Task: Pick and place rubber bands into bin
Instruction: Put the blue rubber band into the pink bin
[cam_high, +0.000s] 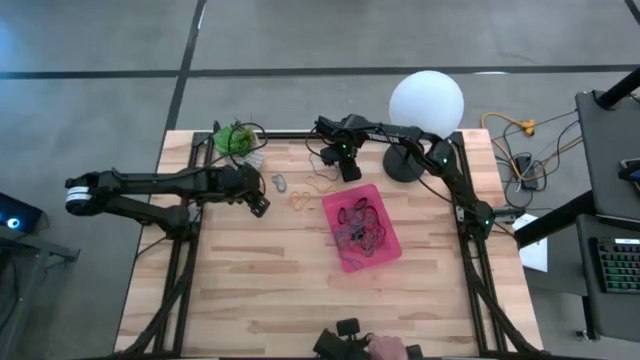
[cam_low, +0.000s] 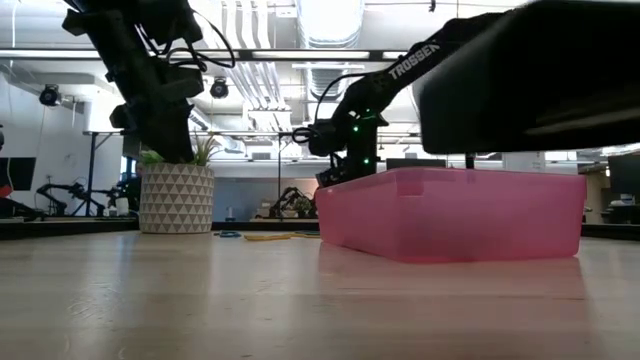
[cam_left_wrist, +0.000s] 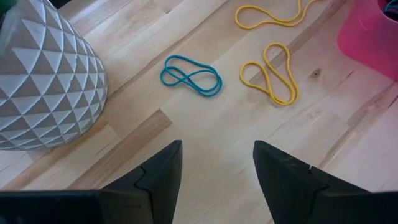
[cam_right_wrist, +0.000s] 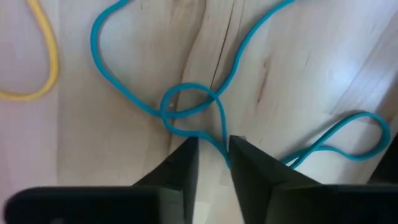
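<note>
My right gripper (cam_right_wrist: 213, 155) has its jaws nearly closed around a strand of the blue rubber band (cam_right_wrist: 186, 109), whose loops run ahead of them; nothing lifted yet.

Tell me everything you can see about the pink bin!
The bin is a shallow, bright pink tray of see-through plastic, rectangular with rounded corners. It sits flat on the wooden table, turned at a slant, near the middle and toward the right side. A tangle of dark rubber bands lies inside it. In the low view its walls look smooth and glowing. Nothing grips it: the right tool is down at the tabletop just beyond its far corner.
</note>
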